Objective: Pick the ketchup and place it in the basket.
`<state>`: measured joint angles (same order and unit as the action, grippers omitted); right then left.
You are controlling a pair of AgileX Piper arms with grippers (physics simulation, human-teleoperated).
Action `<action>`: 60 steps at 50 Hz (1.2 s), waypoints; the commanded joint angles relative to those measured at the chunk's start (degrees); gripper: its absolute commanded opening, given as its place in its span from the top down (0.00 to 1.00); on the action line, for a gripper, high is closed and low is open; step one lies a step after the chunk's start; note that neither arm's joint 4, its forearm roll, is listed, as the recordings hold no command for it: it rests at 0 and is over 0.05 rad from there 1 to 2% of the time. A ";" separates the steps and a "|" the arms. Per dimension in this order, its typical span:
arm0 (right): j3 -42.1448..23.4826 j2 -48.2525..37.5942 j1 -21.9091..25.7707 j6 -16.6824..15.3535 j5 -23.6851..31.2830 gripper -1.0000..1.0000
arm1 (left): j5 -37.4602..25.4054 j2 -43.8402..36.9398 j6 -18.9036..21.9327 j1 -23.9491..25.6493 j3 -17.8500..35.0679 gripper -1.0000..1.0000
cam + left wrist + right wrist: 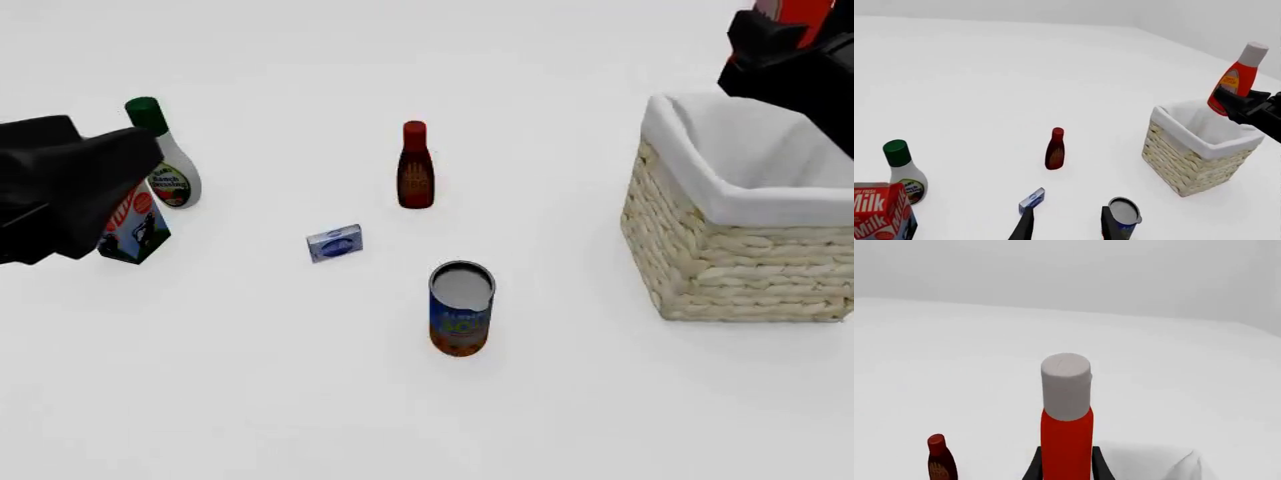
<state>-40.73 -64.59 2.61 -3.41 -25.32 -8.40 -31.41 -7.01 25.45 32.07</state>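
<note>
A: Above the basket (pixel 1201 150), over its far edge: ketchup (pixel 1237 80) held aloft, cap up, slightly tilted, clear of the white lining.

B: Why so high?

A: Probably to clear the rim before lowering inside. Gripped low on the body by the right gripper (pixel 1066 465), jaws closed against both sides of the red bottle.

B: And the right arm's pose?

A: Reaching in from the far right, wrist roughly level, mostly cut off in the front view.

B: Left gripper (pixel 1071 222)?

A: Parked high over the desk (pixel 267 380) near the milk carton (pixel 134 225), jaws parted, holding nothing.
</note>
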 commanded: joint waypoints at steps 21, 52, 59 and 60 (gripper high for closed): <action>-1.17 -5.78 -8.57 1.42 -3.46 1.00 | 1.18 -1.83 -0.02 0.89 0.57 0.00; -2.27 -15.84 -12.47 1.85 -8.35 1.00 | 1.41 -1.71 -0.06 0.88 -0.06 0.00; -2.26 -18.09 -12.87 1.78 -9.36 1.00 | 1.38 -1.63 -0.16 0.93 -0.16 0.00; -2.20 -18.33 -12.83 1.87 -9.51 1.00 | 1.36 -1.62 -0.15 0.88 -0.14 0.00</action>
<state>-42.62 -80.03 -9.65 -2.47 -33.36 -6.99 -33.13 -7.10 26.38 32.00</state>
